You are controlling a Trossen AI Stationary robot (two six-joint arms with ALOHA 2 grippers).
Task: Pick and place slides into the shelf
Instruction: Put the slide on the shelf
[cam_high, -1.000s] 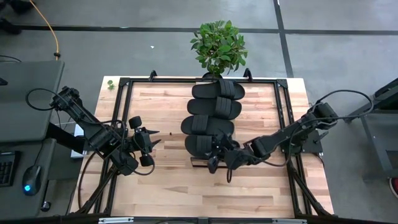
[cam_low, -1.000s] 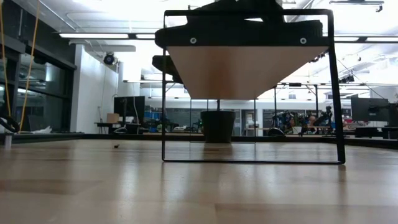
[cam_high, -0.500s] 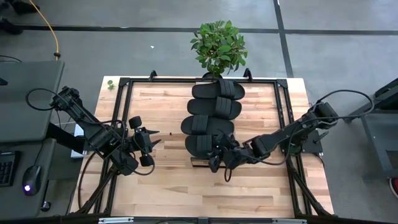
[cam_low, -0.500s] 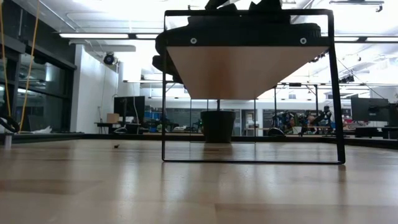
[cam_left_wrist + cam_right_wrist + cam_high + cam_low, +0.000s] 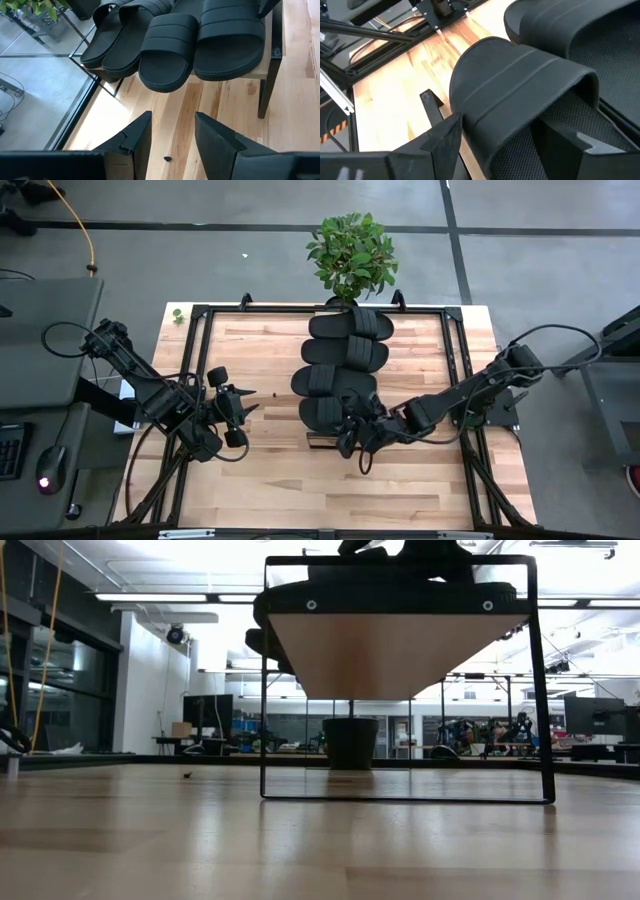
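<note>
1. Four matte black open-toe slide sandals (image 5: 343, 367) lie in a row along the long, narrow light-wood shelf board with dark metal ends (image 5: 272, 55), which stands raised on a thin black frame above the butcher-block tabletop (image 5: 270, 470).
2. The right gripper (image 5: 352, 432) sits at the near end of that row. In its wrist view its two dark fingers (image 5: 440, 137) stand on either side of the wide strap band of the nearest slide (image 5: 520, 95); the jaws are spread around the band, and whether they actually press on it cannot be told.
3. The left gripper (image 5: 172, 131) waits over bare tabletop, well apart from the shelf, with its jaws parted and nothing between them.
4. Judging from this, the last slide is being set down: all four already rest on the shelf, so the task looks nearly done.
5. The next move probably calls for freeing the strap and drawing the right gripper back without dragging the slide off the board's end.
</note>
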